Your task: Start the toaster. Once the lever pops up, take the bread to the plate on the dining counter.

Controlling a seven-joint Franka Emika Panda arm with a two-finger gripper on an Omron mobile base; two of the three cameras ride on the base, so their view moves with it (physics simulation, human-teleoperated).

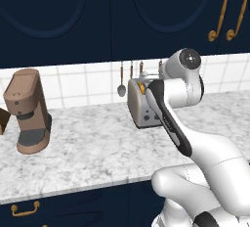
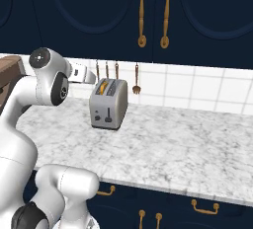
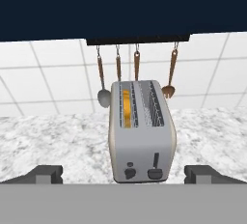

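On the marble worktop (image 1: 97,147), backed by white tiles (image 1: 83,84), the silver toaster (image 1: 141,106) stands toward the back, its right part hidden by the white arm (image 1: 180,99) that rises from the lower right. A sliver of golden-orange bread (image 1: 142,88) shows at its top. A brown coffee machine (image 1: 28,111) stands well apart at the left. Utensils (image 1: 121,81) hang behind the toaster beneath navy cabinets (image 1: 97,15).

One small boxy silver metal toaster (image 3: 141,133), with two slots, is seen on one white-grey marble worktop (image 2: 197,139). One golden-orange-crusted bread slice (image 3: 127,108) is counted in a slot. One dark lever (image 3: 155,171) and one round dark knob (image 3: 129,172) are shown. Four hanging utensils (image 3: 102,80) and one brown coffee machine (image 1: 28,111) are counted.
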